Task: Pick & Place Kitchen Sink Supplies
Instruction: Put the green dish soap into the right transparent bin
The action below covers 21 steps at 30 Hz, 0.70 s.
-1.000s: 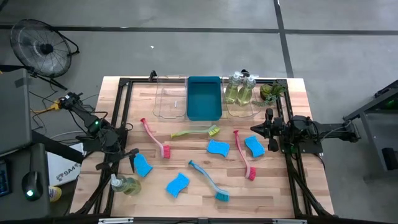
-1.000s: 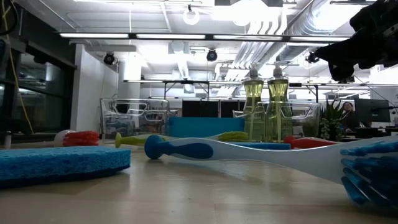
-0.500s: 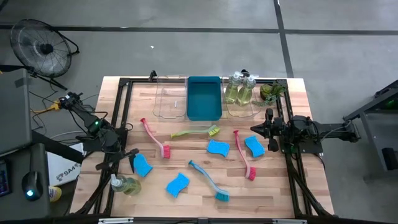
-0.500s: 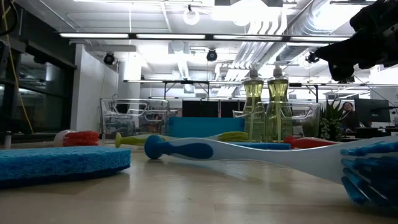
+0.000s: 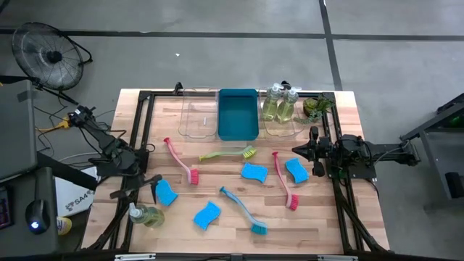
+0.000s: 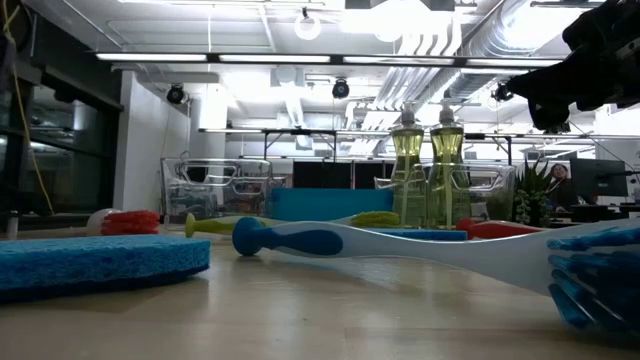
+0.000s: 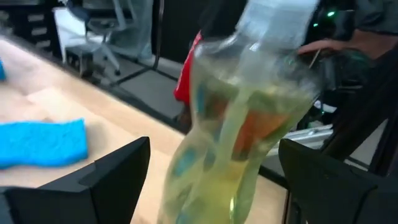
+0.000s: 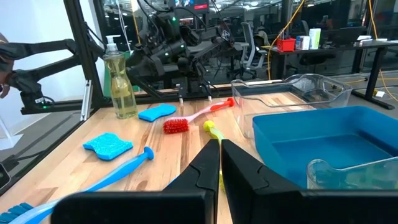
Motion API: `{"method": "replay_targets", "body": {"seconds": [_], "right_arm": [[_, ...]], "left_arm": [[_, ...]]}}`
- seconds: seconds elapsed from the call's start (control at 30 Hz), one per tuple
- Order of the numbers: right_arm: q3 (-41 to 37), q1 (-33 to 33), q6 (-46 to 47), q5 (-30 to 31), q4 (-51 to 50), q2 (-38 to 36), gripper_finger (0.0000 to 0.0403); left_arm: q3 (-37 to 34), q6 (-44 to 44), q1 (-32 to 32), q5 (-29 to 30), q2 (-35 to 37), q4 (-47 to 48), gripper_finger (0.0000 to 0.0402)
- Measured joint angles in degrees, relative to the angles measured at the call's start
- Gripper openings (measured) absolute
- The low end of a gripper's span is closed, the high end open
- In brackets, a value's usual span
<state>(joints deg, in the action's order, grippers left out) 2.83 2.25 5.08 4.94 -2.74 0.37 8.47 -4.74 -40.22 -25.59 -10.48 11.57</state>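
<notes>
With the left gripper point(image 7: 211, 180) wide open around the clear pump bottle of yellowish liquid point(image 7: 239, 118) at the table's near-left corner, centre it, then close low. Right gripper point(image 8: 220, 163), pressed together, waits empty.

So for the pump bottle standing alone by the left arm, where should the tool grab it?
Grip the pump bottle at its narrow waist, coming in level from the side. It stands upright, and the left tool already has its open fingers on either side of the waisted body. The pump top looks too slim to hold securely.
</notes>
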Motion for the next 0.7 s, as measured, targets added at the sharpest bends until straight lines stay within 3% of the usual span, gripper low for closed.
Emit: {"method": "replay_targets", "body": {"seconds": [0.17,0.33,0.53,0.7], "right_arm": [[0.0,0.0,0.0,0.0,0.0,0.0,0.0011],[0.0,0.0,0.0,0.0,0.0,0.0,0.0011],[0.0,0.0,0.0,0.0,0.0,0.0,0.0011],[0.0,0.0,0.0,0.0,0.0,0.0,0.0011]], "left_arm": [[0.0,0.0,-6.1,1.9,-3.0,-2.2,0.0351],[0.0,1.1,-11.8,9.0,-6.5,-4.1,0.0351],[0.0,3.0,-14.3,16.8,-13.1,-13.6,0.0351],[0.0,2.9,-15.8,18.4,-19.3,-20.3,0.0351]]}}
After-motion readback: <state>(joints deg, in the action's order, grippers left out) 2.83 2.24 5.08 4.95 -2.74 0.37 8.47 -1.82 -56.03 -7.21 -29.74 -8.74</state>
